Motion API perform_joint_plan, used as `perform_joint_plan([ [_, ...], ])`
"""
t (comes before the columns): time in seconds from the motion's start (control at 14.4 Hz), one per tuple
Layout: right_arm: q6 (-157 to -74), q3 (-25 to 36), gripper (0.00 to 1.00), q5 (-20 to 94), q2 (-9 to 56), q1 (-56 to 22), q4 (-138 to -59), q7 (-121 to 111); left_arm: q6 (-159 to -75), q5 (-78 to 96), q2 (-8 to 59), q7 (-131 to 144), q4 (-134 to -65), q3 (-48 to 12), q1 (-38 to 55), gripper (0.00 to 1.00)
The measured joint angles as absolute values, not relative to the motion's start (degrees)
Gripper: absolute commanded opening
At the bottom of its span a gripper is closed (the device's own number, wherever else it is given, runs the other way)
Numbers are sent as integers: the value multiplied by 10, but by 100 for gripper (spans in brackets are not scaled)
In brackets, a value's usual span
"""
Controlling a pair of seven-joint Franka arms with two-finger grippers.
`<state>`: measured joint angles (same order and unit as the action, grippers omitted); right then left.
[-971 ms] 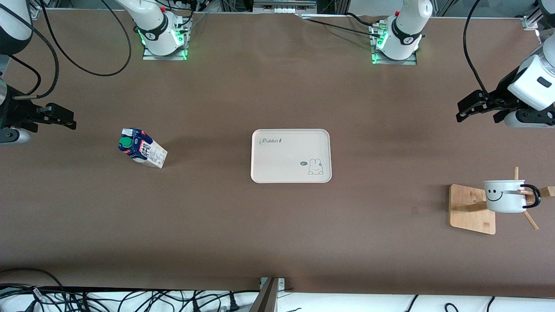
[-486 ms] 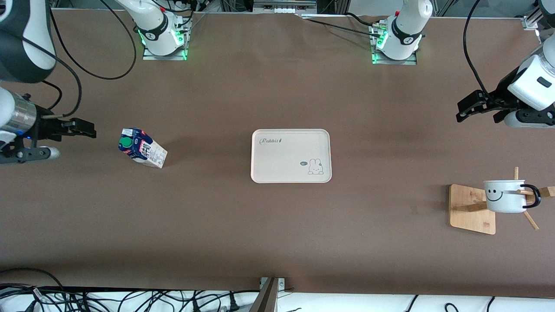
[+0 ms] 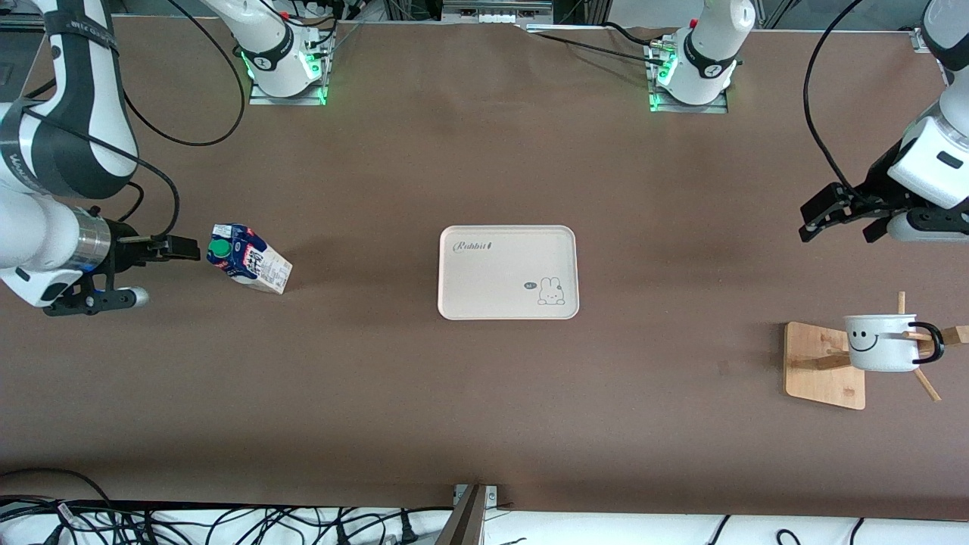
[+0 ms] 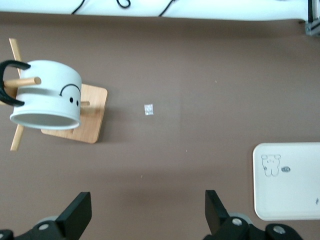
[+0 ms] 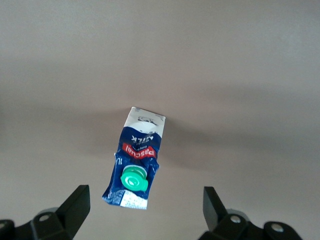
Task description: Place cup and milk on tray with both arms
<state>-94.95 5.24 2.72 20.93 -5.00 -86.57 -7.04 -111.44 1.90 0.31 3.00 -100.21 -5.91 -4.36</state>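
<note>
Front view, worked across from the right arm's end of the table: right gripper [image 3: 170,248] hangs high with its fingers spread wide and empty, its tips just short of the green-capped top of the milk carton [image 3: 250,259]. The carton stands on the brown table [image 3: 378,393], well apart from the tray, its gabled top pointing back toward the right gripper; right wrist view shows the milk carton [image 5: 134,159] centred between the open fingers, so a straight advance looks enough to bracket it. Cream tray [image 3: 508,272] sits mid-table, bare. Toward the left arm's end, the smiley cup [image 3: 882,342] hangs by its handle on a peg of the bamboo rack [image 3: 824,365], near the table's end edge. Left gripper [image 3: 840,214] hovers over bare table, fingers wide, holding nothing. Each arm is nearer its own item.
</note>
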Motion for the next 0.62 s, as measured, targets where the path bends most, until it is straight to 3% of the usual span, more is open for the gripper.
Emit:
perform_joint_plan([
  [0.35,-1007,52,100,34,221,-67,-904,-38,-1223,19,3,30,-1072,-56,-62,100],
  [0.62,-1017,52,100,35,221,-86,-917,-4,-1225,19,-4,30,-1086,-55,-73,100],
])
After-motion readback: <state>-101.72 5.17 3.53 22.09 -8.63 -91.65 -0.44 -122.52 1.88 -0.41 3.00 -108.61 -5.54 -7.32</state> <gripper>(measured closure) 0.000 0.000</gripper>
